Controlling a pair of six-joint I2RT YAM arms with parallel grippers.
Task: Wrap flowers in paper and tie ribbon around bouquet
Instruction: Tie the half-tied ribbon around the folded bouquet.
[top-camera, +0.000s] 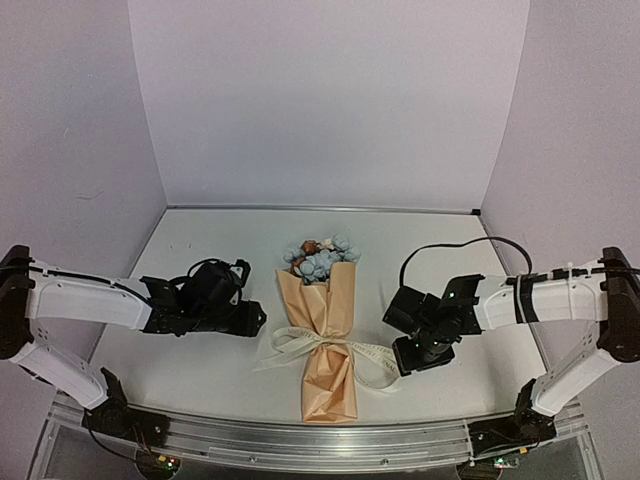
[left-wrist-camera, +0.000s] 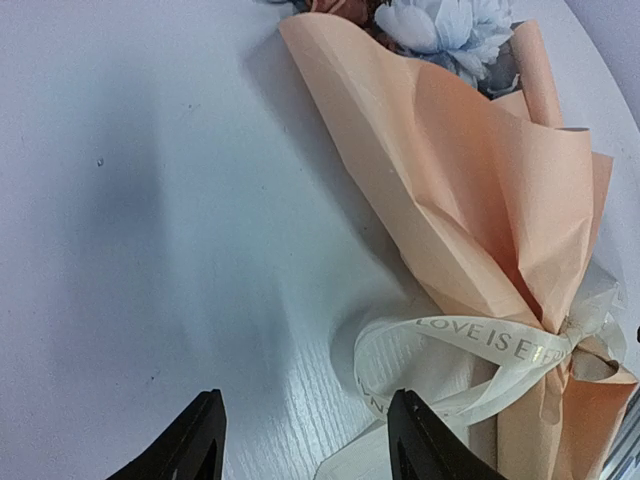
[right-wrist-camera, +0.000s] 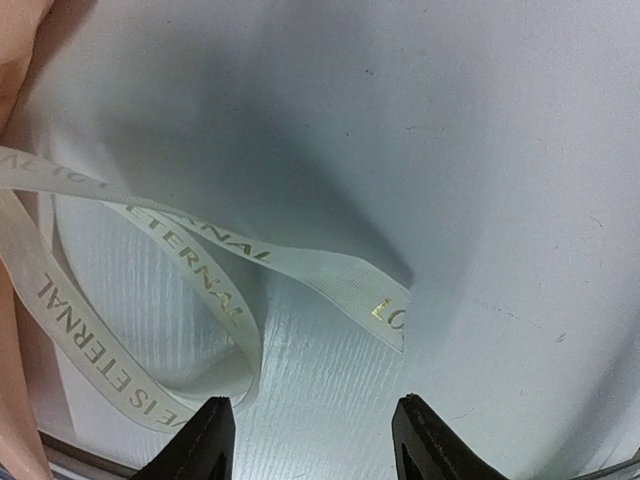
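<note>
The bouquet, a cone of peach-coloured paper around a small bunch of pale blue, pink and cream artificial flowers, lies flat at the middle of the white desk. Its blooms point toward the far wall and its narrow end toward the arm bases. A narrow cream-white ribbon with gold lettering is knotted around the cone's waist, and its loops and tails spread on the desk to either side. The left gripper sits to the left of the bouquet, fingers spread with nothing between them; one ribbon loop lies just beside a finger. The right gripper sits to the right, likewise spread and empty, above a loose ribbon tail lying flat. Handling assessment: the bundle appears very light and would likely slide on the smooth desk if nudged. The paper is thin and creased, stiff enough to keep its cone yet liable to crush or unroll under a hard squeeze. The blooms look soft and easily deformed, so they are not a gripping point. The ribbon is limp and slick, and a pull on a tail could loosen the knot. The soundest hold is judged to be the waist at the knot, where paper and stems bunch tight, taken across the cone with light pressure.
</note>
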